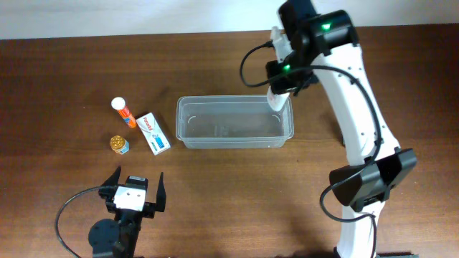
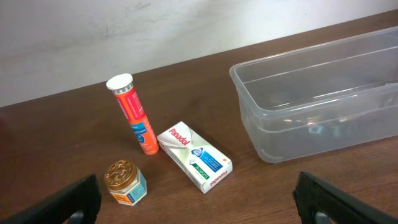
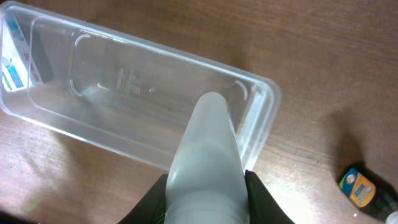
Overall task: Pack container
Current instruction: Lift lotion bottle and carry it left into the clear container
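white bottle (image 3: 205, 146) is gripped in the right claw (image 3: 205, 190) and hung just over the right end of the clear container (image 1: 183, 123), which is laid lengthwise left-to-right mid surface (image 1: 72, 79), so probably only a straight drop is needed; left claw (image 1: 136, 180) is seen wide open, farther off

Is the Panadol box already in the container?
No, the box lies on the table left of the container, beside the orange tube and the jar.
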Controlling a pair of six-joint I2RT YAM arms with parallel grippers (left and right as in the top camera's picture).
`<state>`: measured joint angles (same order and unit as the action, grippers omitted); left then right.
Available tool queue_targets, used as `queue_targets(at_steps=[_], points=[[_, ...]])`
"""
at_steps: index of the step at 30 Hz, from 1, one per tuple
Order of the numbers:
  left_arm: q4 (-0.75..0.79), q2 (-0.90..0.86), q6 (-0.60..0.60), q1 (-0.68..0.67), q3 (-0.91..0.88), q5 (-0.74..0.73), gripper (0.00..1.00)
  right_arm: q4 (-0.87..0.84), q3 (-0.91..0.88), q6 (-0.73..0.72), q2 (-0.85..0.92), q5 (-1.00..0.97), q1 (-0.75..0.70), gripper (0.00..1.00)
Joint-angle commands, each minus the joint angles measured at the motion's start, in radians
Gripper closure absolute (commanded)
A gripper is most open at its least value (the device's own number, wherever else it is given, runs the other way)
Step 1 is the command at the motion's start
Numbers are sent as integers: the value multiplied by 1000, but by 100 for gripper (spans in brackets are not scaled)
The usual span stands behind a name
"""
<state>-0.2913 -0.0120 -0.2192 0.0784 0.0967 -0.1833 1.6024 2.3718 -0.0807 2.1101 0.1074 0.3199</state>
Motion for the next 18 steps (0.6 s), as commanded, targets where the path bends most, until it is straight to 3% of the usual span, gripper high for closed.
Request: queue_targets(at_steps=[1,8,18], points=[[1,7,5,5,-5,4,0,3,-11,-77,-37,-77,28,94],[0,7,6,5,-5,4,1,-34,-103,-162,-37,-103,32,95],[0,7,6,5,-5,4,1,-220,-327,-230,-37,-105,32,94]])
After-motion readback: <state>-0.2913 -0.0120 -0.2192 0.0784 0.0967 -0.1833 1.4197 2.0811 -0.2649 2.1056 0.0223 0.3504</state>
